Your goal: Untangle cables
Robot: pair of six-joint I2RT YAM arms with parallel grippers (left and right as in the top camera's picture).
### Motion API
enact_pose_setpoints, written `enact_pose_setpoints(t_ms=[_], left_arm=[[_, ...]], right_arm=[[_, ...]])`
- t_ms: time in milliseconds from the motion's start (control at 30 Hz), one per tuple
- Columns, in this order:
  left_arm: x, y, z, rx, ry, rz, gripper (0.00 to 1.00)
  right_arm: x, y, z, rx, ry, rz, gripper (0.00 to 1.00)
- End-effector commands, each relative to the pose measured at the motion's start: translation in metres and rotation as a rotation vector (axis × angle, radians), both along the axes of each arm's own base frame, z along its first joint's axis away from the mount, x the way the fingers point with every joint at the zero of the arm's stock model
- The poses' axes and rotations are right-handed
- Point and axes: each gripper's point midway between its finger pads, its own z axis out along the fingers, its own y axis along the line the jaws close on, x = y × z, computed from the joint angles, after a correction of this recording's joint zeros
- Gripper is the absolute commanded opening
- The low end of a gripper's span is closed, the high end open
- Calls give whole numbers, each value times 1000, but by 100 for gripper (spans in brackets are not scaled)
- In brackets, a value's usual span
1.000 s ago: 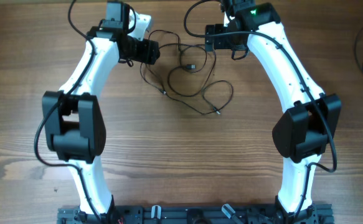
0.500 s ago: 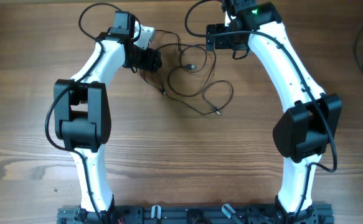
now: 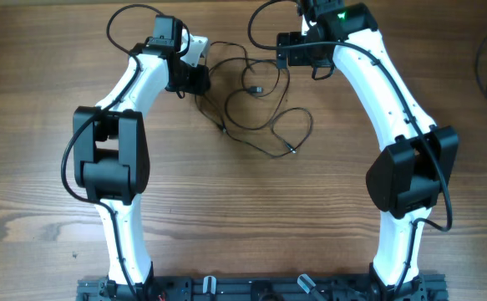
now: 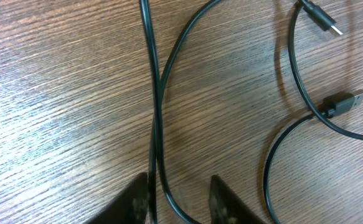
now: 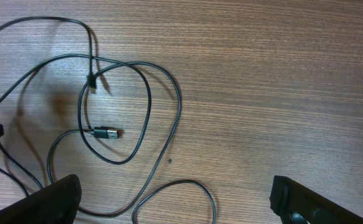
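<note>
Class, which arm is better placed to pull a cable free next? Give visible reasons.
Left. The left end effector straddles two cable strands; the right end effector is wide open, holding nothing.

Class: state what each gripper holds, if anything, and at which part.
Right gripper: nothing, jaws wide open. Left gripper: two strands of the cables run between its fingers, mid-length; whether they are clamped cannot be told.

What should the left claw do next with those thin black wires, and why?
Probably close the left claw on the two strands of the cables running between its fingers, then lift slightly. The fingers sit on either side of the strands with a gap showing, and the strands cross just ahead of them, so a pinch there would likely let it pull that crossing apart.
</note>
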Motion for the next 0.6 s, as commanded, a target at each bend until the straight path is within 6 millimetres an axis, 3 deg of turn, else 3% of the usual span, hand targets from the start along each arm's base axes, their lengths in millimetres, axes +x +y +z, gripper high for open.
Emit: enact_pose_setpoints(t_ms=[0,100,167,200,400,567], left_arm=[[1,-2,-5,2,6,-4,20],[0,-2,-9,3,16,-4,24],[-1,-2,-11,4,22,-3,44],[-1,-2,-13,5,25,-4,47],[0,-2,-13,4,19,-4,49],[0,-2,-12,4,19,-4,35]], right_arm=[[2,-5,-6,-29,5,4,100],[2,-5,-6,-30,7,4,100],[2,-5,-7,-30,8,4,100],[1,-5,-7,-30,8,4,100],[1,-5,-7,-31,11,5,100],[0,-5,-7,-31,13,5,100]])
